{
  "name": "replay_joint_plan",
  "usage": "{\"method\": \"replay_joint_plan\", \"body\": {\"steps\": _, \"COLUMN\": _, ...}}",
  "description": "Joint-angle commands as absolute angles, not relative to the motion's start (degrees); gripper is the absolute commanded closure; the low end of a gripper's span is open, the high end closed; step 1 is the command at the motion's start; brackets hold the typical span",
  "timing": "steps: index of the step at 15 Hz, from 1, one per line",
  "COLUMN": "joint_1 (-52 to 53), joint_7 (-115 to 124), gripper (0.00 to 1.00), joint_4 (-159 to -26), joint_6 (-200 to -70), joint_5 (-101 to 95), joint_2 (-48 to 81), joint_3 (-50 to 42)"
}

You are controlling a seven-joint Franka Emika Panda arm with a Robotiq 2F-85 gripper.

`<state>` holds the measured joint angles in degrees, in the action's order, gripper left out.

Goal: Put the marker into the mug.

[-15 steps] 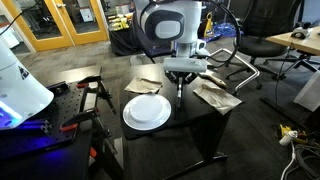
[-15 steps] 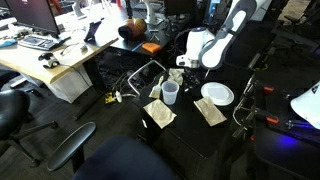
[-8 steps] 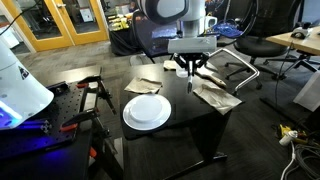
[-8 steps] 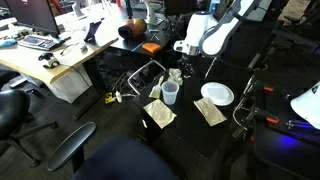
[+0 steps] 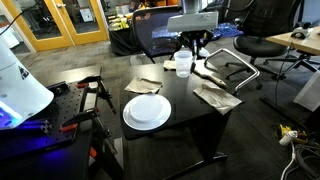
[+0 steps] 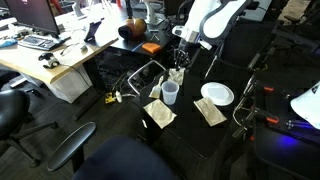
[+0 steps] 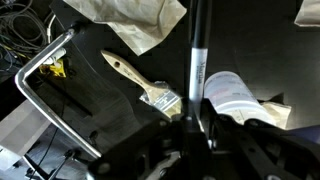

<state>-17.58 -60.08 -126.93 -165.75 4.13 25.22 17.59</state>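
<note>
In an exterior view, the pincer (image 5: 192, 47) hangs up in the air just above and behind the mug (image 5: 183, 64). The mug stands on the black table (image 5: 190, 120). A round white plate (image 5: 147, 111) lies in front of the mug, closer to the camera. One crumpled brown paper (image 5: 148, 73) lies to the left of the mug and another paper (image 5: 216, 96) lies to its right. The marker is seen here as a thin stick hanging from the pincer. In an exterior view from another spot, the pincer (image 6: 180, 57) is well above the mug (image 6: 170, 93) and a bit to the right of it. The plate (image 6: 217, 94) lies to the right of the mug. A paper (image 6: 158, 114) lies just in front of the mug. In the wrist view, the pincer (image 7: 196, 128) squeezes the bottom end of the marker (image 7: 197, 60), so it is pinching the marker. The marker points straight up in the picture and sits just left of the mug (image 7: 232, 95), not inside it. A paintbrush (image 7: 140, 82) lies on the table to the left of the mug, past the marker. A paper (image 7: 135, 20) lies up above the mug and to the left.
</note>
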Motion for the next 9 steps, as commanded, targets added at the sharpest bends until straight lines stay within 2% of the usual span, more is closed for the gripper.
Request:
{"method": "replay_joint_plan", "body": {"steps": 1, "joint_1": -22.91, "joint_7": -65.1, "gripper": 0.97, "joint_4": -129.29, "joint_6": -168.24, "joint_5": 10.28, "joint_2": 22.37, "joint_3": 24.15}}
{"method": "replay_joint_plan", "body": {"steps": 9, "joint_1": -36.35, "joint_7": -82.08, "gripper": 0.97, "joint_4": -127.87, "joint_6": -170.41, "joint_5": 25.71, "joint_2": 23.87, "joint_3": 40.66}}
